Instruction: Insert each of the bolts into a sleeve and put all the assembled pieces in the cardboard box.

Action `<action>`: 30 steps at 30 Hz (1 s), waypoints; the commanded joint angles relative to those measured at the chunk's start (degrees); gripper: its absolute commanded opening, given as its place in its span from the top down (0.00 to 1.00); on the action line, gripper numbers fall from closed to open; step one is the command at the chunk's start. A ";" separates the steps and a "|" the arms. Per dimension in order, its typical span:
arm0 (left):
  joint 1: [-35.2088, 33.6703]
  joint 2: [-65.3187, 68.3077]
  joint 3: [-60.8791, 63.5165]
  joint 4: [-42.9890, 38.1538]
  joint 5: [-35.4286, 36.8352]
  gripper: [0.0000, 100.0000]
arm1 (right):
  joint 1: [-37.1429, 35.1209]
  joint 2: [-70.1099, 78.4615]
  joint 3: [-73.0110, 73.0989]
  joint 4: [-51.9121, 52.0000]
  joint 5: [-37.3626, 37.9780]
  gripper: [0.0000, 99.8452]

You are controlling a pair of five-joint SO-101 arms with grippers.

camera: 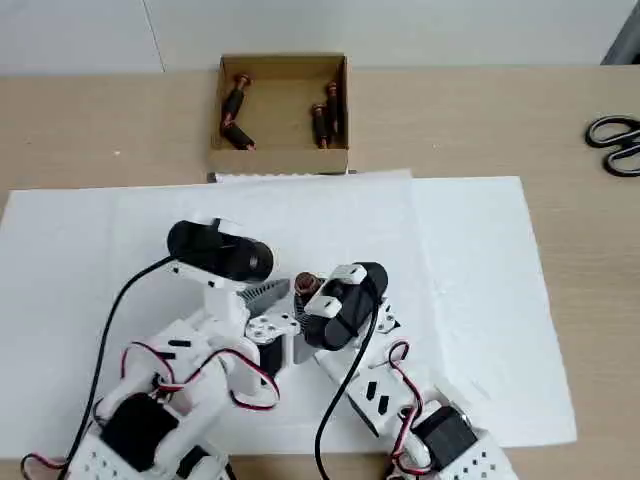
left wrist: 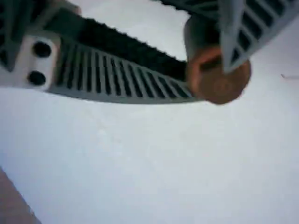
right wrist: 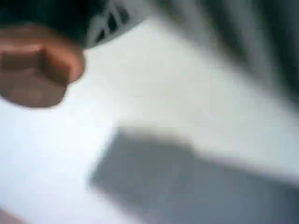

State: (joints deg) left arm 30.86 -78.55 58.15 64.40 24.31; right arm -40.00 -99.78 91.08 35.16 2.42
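Insertion looks in hand or nearly complete. The left gripper (left wrist: 208,70) is closed narrow on a bolt-and-sleeve piece (left wrist: 218,86), copper head showing, above the white sheet (camera: 470,300) and well apart from the cardboard box (camera: 280,158). Whether the right gripper (camera: 316,298) grips it too, I cannot tell. Four assembled pieces (camera: 235,105) lie in the box. Next, I judge, the bolt needs seating fully, then carrying over the box's near wall.

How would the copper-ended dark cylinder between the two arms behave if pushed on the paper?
The copper-ended dark cylinder would probably roll, since its end looks round. It is likely stiff and heavy for its size, as the copper colour suggests metal. The flat white paper sheet seems to offer nothing to stop it.
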 commanded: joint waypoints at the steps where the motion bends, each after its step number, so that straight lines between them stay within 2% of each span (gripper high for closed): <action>1: -2.81 -0.44 -5.41 2.37 -1.85 0.73 | -0.22 -0.66 -0.62 -1.01 0.53 1.00; 6: -9.49 -0.70 -8.48 5.27 -5.01 0.77 | -0.22 -0.57 -0.62 0.66 0.53 1.00; 11: -14.42 -0.53 -7.69 5.36 -6.33 0.99 | 2.24 -0.92 -0.88 4.62 0.53 1.00; 16: -17.49 -0.79 2.24 4.22 -6.42 1.00 | 8.57 -0.92 -1.05 4.53 0.35 1.00; 20: -22.77 -0.79 11.91 -3.34 -6.51 0.99 | 12.35 -0.92 -1.67 4.44 0.18 1.00; 24: -28.84 -0.79 21.41 -15.74 -8.09 0.99 | 14.99 -0.48 -5.19 4.53 -2.64 1.00; 30: -29.98 -0.88 30.99 -29.27 -12.92 0.99 | 20.35 -0.31 -9.93 4.62 -3.16 1.00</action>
State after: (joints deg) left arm 1.23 -78.90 87.34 41.10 12.44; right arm -22.07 -99.78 85.98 39.82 0.22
